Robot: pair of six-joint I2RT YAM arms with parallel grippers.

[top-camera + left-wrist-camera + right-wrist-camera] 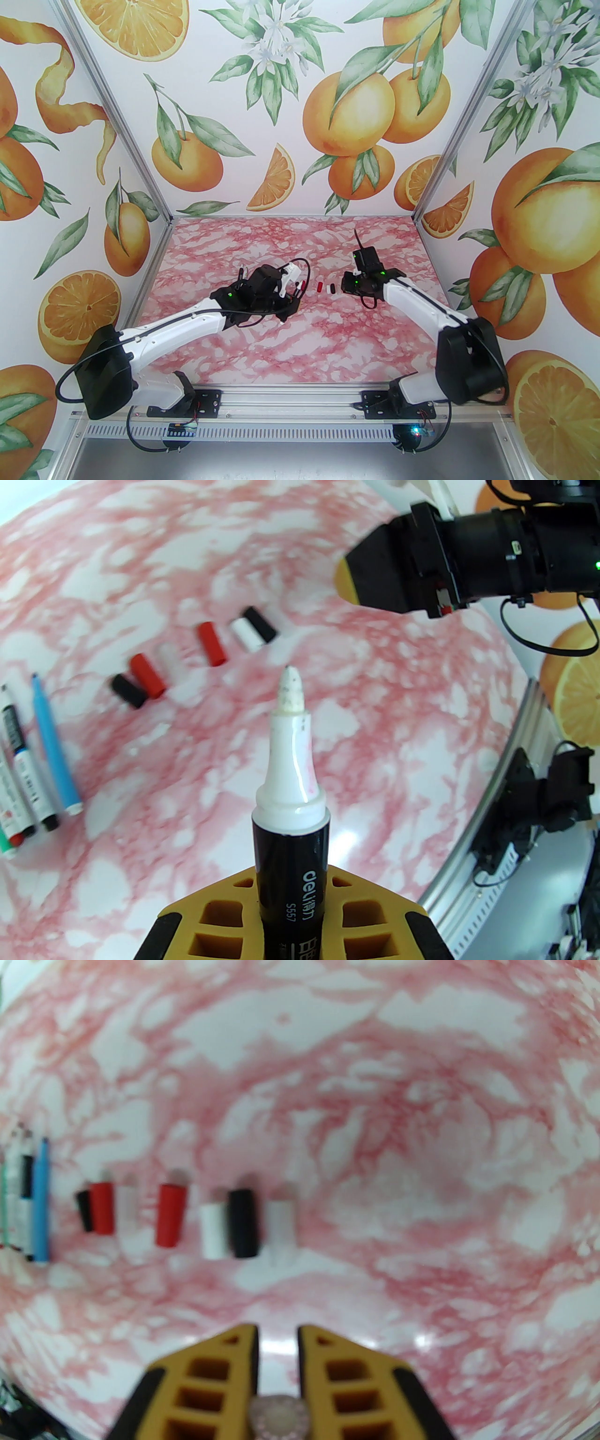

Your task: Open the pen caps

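Observation:
My left gripper is shut on a black-barrelled pen whose white nib points up, with no cap on it. On the pink marbled table lie several loose pen caps in a row: black, red, see-through, red, white, black, see-through. The right wrist view shows the same row, among them a red cap and a black one. My right gripper hovers just right of the row and is shut on a small round pale cap, seen end-on deep between its fingers.
Several other pens lie side by side left of the caps, among them a blue pen and a white printed one. The two grippers face each other over the table's middle. Printed walls close in the table on three sides.

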